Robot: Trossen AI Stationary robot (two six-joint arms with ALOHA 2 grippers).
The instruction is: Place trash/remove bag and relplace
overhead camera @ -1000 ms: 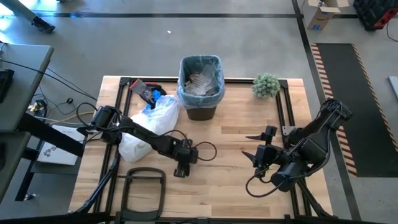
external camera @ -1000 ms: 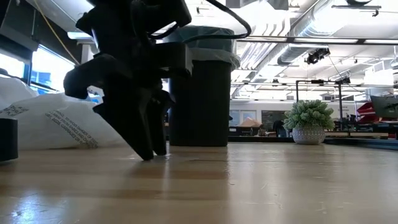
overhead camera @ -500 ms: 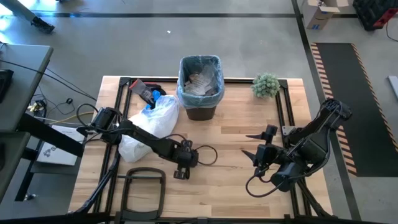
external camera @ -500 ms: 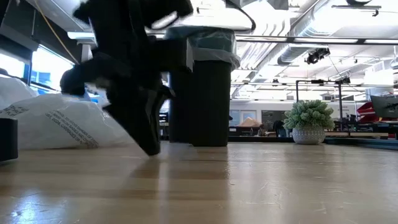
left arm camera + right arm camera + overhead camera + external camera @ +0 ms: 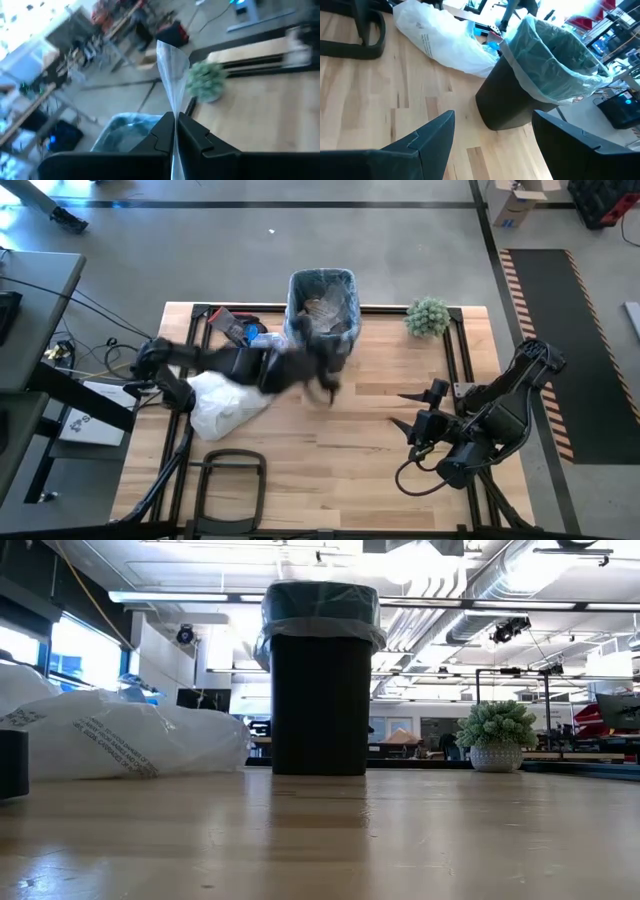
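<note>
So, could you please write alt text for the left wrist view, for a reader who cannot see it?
The left gripper has its jaws shut on a thin clear crinkly plastic wrapper that stands up between them. Beyond it are the light-blue translucent plastic liner at the bin's rim, a small green potted plant and the pale wooden table.

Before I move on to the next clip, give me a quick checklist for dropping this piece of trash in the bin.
1. Left hand shut on a clear plastic wrapper: ok.
2. Left hand over the bin's opening: cannot tell; the high view is blurred, with the arm near the bin's front edge.
3. Bin upright: ok.
4. Light-blue liner folded over the bin's rim: ok.
5. Right hand open and waiting well clear of the bin: ok.
6. Plant and white bag apart from the bin: ok.
</note>
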